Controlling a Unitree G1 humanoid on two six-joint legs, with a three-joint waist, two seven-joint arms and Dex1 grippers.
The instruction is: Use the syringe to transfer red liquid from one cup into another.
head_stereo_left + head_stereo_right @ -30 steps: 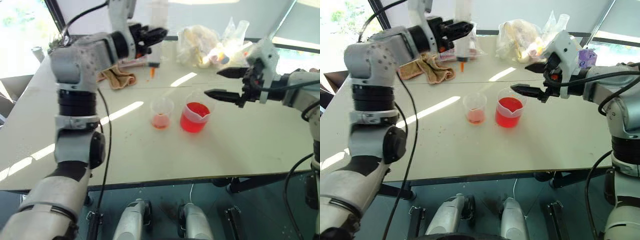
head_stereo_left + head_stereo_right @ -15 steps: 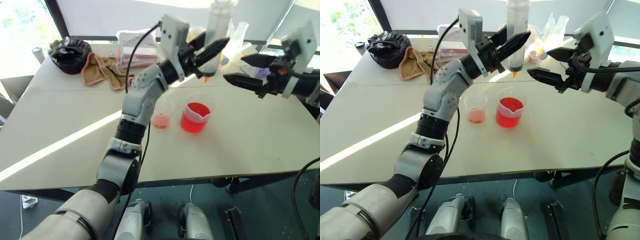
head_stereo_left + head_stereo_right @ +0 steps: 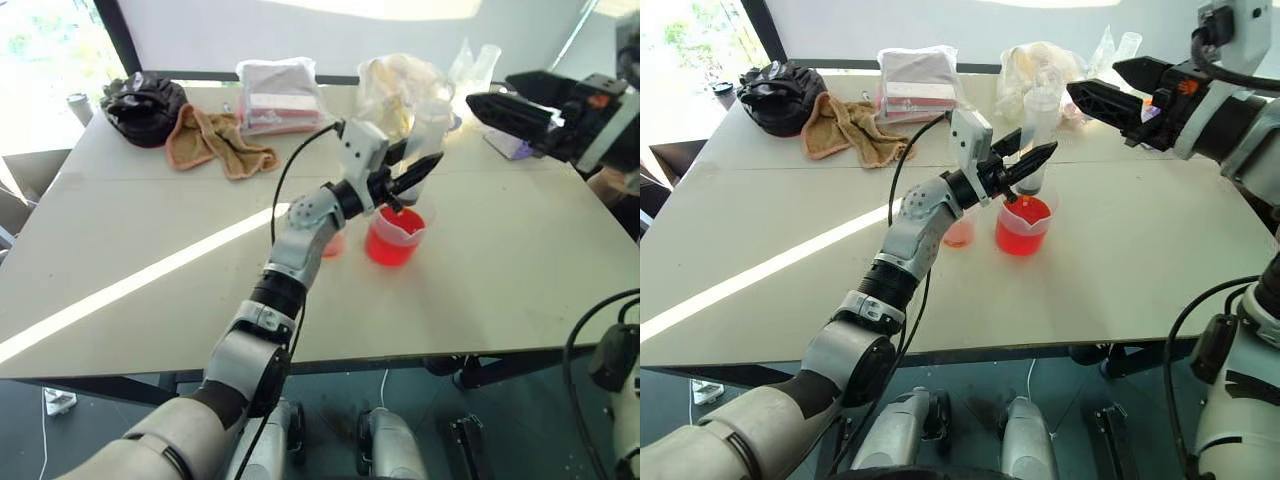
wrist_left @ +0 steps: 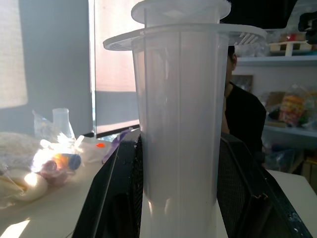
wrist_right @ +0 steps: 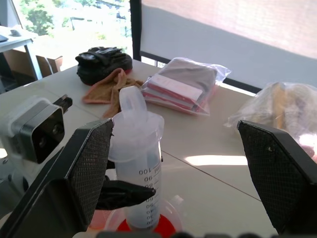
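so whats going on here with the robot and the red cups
The left gripper is shut on the syringe, holding it upright with its tip down in the spouted beaker of red liquid. The right gripper hangs open above the table, holding nothing. The smaller cup, tinted pale orange-red, stands just left of the beaker.

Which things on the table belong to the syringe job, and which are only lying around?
Job: syringe in left gripper, red liquid in wide beaker, small cup.
Lying about: brown cloth, black bundle, bagged packets, plastic bag.
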